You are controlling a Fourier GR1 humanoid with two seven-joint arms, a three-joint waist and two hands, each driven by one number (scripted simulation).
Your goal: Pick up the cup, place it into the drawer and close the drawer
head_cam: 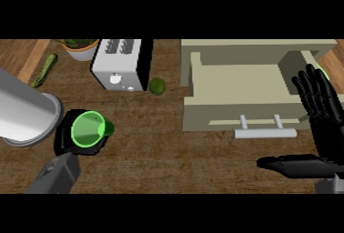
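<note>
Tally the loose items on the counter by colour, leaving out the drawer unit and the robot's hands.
Green: 3, the cup, the round fruit, the long vegetable
Silver or white: 3, the toaster, the metal pot, the plant pot
Total: 6
</note>
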